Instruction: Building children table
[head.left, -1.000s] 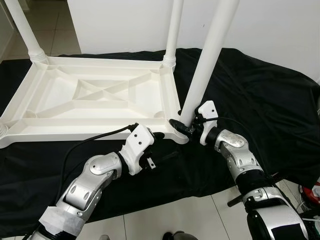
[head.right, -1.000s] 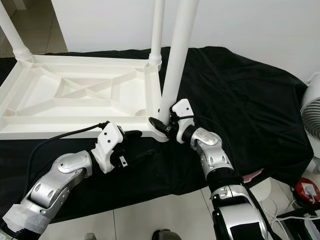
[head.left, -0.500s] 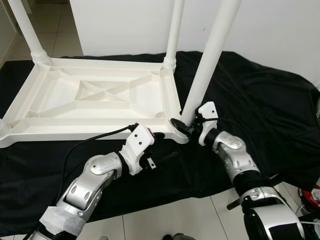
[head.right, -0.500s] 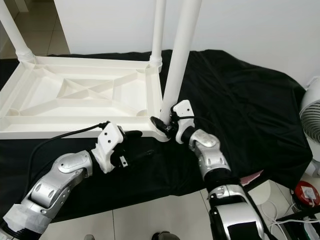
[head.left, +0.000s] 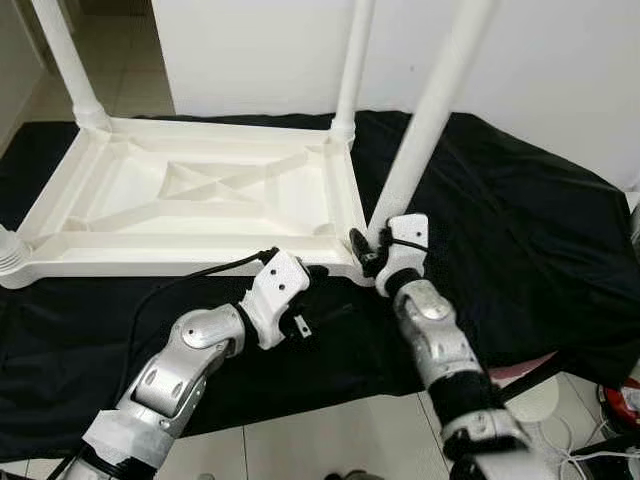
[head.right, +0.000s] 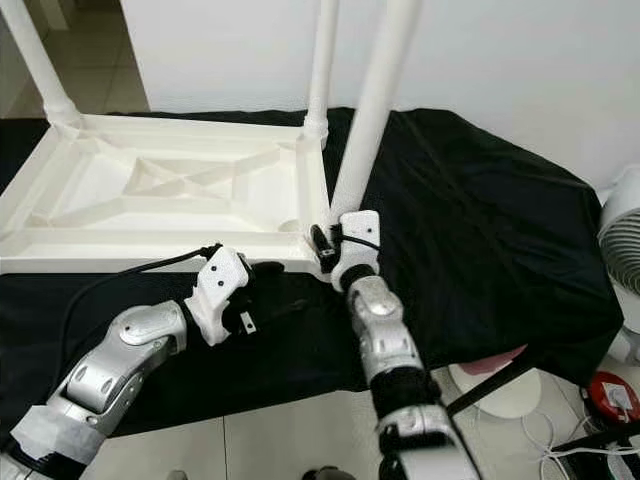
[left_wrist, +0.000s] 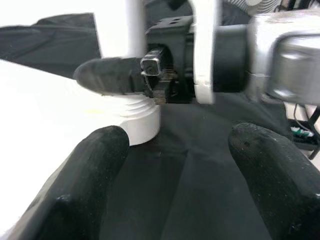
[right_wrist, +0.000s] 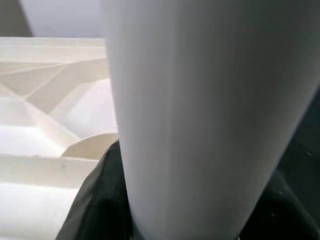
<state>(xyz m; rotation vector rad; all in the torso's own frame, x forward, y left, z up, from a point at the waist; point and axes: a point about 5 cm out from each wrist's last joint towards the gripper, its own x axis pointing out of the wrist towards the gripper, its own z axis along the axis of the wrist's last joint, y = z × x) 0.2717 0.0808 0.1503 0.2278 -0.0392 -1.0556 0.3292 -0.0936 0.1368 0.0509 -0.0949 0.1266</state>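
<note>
The white table top (head.left: 200, 200) lies upside down on a black cloth (head.left: 500, 230) spread over a raised table, ribbed underside facing up. Legs stand in its far-left corner (head.left: 65, 60) and far-right corner (head.left: 352, 60). The near-right leg (head.left: 425, 120) rises from the socket at the near-right corner; its long axis runs steeply upward, leaning slightly away from the top towards the robot's right.

The right gripper (head.left: 366, 250) is clamped on the base of this leg, just above the socket, with the leg pressed between its fingers in the right wrist view. The left gripper (left_wrist: 175, 170) sits low at the near edge of the table top, just left of the same corner, pointing at the ribbed socket collar (left_wrist: 142, 122); its fingers (left_wrist: 90, 175) are spread apart and hold nothing.

Judgement: the right arm governs the leg's seating; the leg must be brought upright over the socket, with the left gripper placed to brace the corner.
</note>
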